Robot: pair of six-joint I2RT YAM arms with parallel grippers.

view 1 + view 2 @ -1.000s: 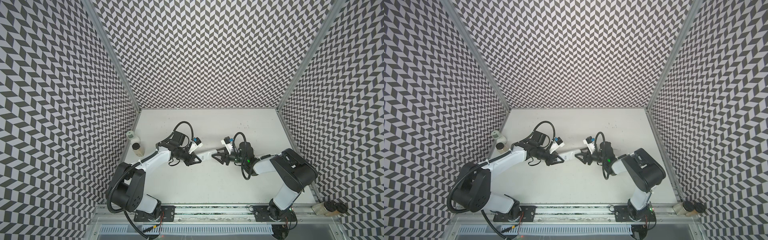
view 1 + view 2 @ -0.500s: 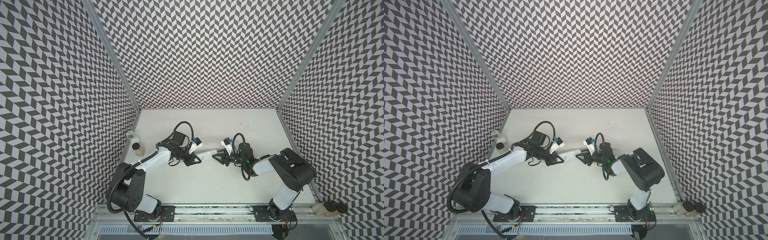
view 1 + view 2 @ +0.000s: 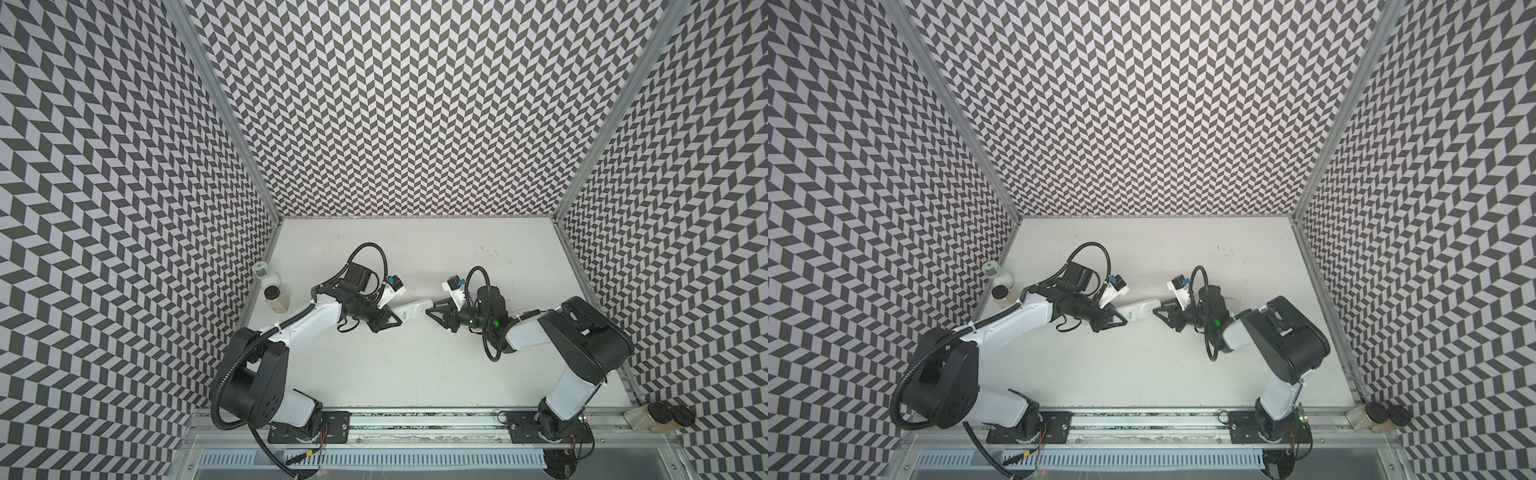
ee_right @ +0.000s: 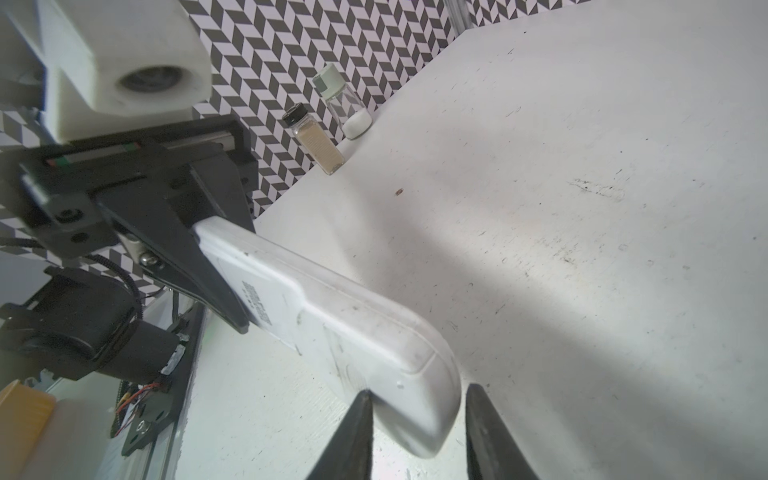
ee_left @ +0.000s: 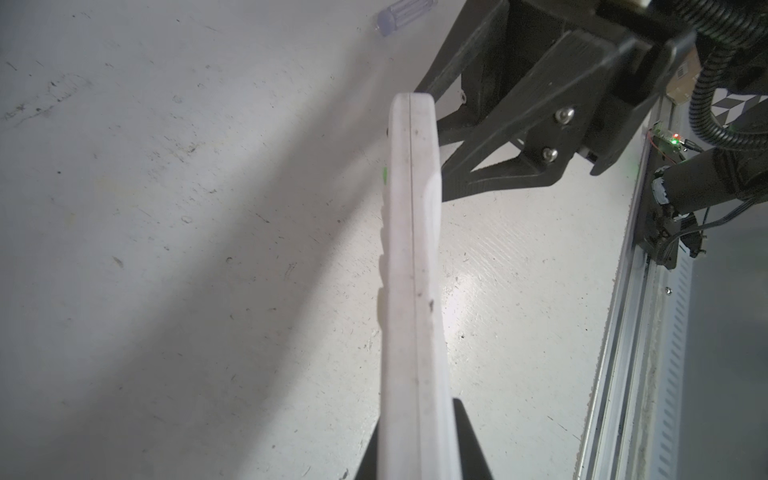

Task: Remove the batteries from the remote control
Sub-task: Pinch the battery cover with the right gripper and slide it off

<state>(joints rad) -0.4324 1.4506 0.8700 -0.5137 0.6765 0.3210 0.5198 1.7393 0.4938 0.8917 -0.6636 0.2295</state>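
A white remote control [image 3: 411,311] [image 3: 1138,311] is held above the table between the two arms. My left gripper [image 3: 397,322] [image 3: 1121,322] [image 5: 417,415] is shut on one end of it, and the remote [image 5: 409,270] stands on edge between the black fingers. My right gripper [image 3: 430,312] [image 3: 1156,312] [image 4: 419,390] stands open around the other, rounded end of the remote [image 4: 332,316]. One finger touches its edge and a gap shows at the other. The remote's back looks closed. The batteries are hidden.
A clear-handled screwdriver [image 5: 405,14] lies on the table beyond the right gripper. Two small jars [image 3: 262,272] [image 3: 276,299] stand by the left wall. Two more jars [image 3: 660,415] sit at the front right corner, outside the metal rail [image 3: 415,419].
My right gripper has sunk slightly and partly closed. The left arm and the remote have not moved.
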